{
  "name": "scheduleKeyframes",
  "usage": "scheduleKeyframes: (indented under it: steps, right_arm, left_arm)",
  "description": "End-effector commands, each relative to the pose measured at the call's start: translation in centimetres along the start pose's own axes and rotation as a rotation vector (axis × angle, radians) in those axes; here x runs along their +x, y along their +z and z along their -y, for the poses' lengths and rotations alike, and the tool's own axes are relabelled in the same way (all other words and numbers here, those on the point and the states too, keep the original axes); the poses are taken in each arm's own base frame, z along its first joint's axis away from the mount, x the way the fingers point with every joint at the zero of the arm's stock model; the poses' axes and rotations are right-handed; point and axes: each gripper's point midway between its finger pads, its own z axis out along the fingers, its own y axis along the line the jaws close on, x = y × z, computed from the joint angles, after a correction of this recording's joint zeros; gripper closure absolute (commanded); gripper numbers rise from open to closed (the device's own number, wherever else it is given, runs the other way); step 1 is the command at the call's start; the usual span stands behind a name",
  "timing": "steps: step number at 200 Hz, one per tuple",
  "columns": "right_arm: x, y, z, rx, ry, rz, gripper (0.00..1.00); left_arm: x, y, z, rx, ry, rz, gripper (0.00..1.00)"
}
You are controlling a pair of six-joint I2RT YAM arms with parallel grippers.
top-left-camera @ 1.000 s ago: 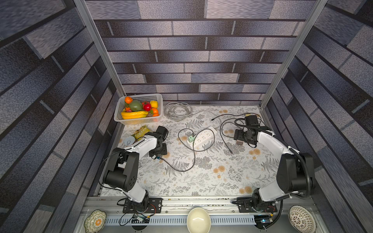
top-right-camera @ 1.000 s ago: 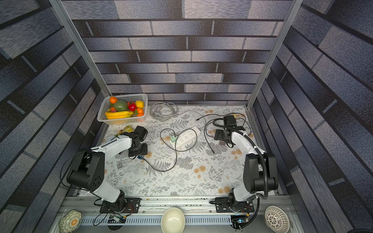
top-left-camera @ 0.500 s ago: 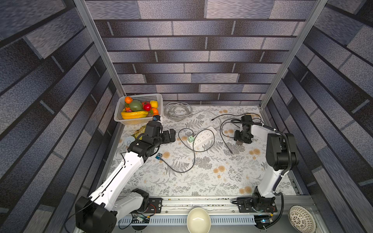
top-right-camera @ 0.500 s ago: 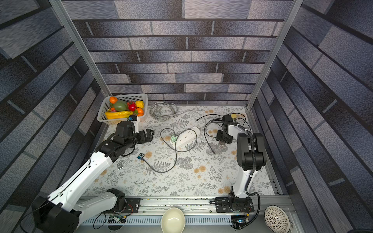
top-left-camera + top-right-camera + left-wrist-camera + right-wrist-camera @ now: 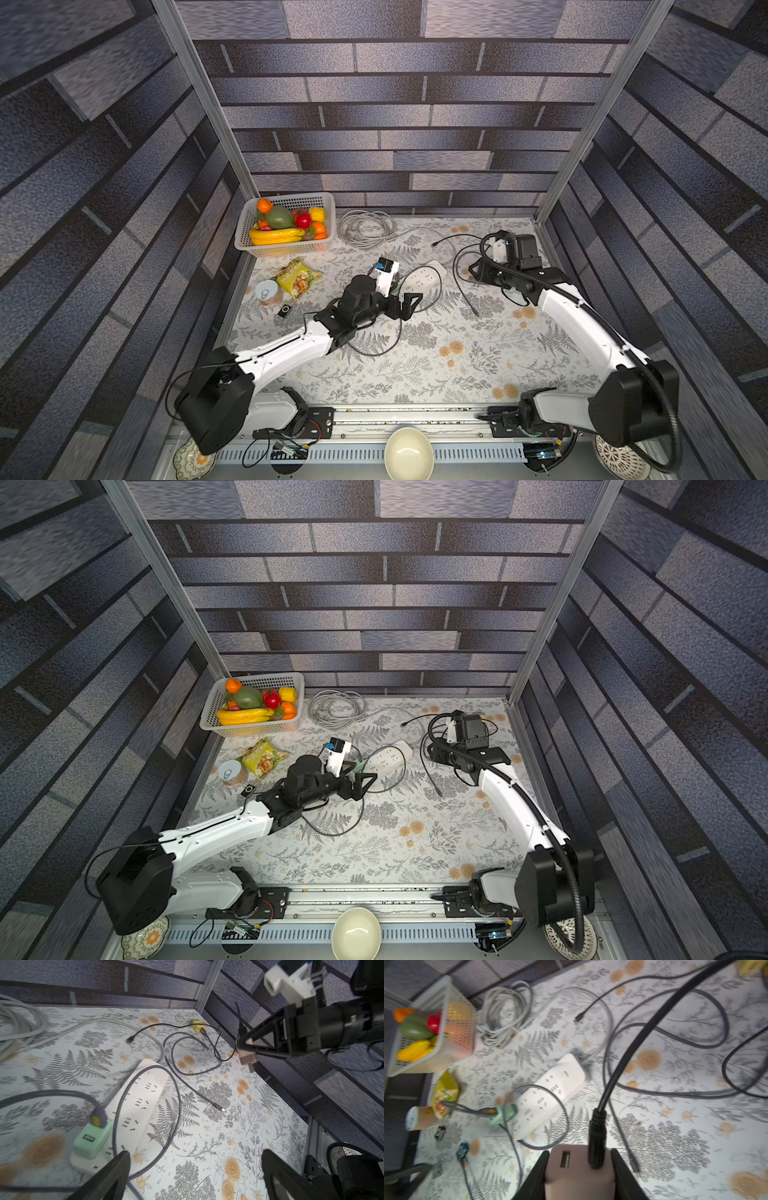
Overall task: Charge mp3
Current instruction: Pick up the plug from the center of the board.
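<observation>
A small blue mp3 (image 5: 462, 1150) lies on the floral mat with a thin grey cable at it; my left arm hides it in both top views. The white power strip (image 5: 424, 276) (image 5: 143, 1093) carries a green charger (image 5: 91, 1140) (image 5: 502, 1114). My left gripper (image 5: 409, 305) (image 5: 365, 786) (image 5: 195, 1154) hovers open beside the strip's near end, with nothing between its fingers. My right gripper (image 5: 580, 1157) (image 5: 247, 1047) is shut on a pink charger block (image 5: 579, 1172) (image 5: 247, 1056) with a black cable plugged into it, held above the mat right of the strip.
A fruit basket (image 5: 286, 249) stands at the back left, a grey cable coil (image 5: 365, 226) beside it. A snack bag (image 5: 296, 278), a can (image 5: 268, 291) and a small black clip device (image 5: 284, 310) lie left. A yellow charger (image 5: 197, 1026) and loose dark cables lie back right.
My left gripper opened, left the blue mp3 and swung right toward the power strip. My right gripper closed on the pink charger and raised it off the mat.
</observation>
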Motion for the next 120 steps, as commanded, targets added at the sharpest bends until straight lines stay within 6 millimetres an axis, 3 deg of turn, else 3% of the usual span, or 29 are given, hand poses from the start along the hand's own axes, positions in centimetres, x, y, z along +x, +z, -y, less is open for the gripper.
scheduleKeyframes:
  steps: [1, 24, 61, 95, 120]
  right_arm:
    - [1.2, -0.2, -2.2, -0.067, 0.059, -0.011, 0.88]
    - [1.6, -0.7, -4.0, -0.101, 0.047, 0.003, 0.88]
    - [2.0, -1.1, -5.5, -0.128, 0.035, 0.007, 0.86]
    - [2.3, -0.9, -6.2, -0.149, 0.039, 0.007, 0.86]
    - [2.4, -0.8, -6.6, -0.155, 0.032, 0.003, 0.86]
  left_arm:
    - [-5.1, 1.8, 4.3, 0.143, 0.133, 0.214, 0.00]
    - [-5.8, 4.0, 5.5, 0.208, 0.130, 0.245, 0.00]
    - [-5.6, 6.3, 5.8, 0.239, 0.100, 0.226, 0.00]
    - [-4.7, 8.2, 6.4, 0.286, 0.081, 0.154, 0.13]
    - [-4.5, 8.4, 6.1, 0.291, 0.063, 0.154, 0.18]
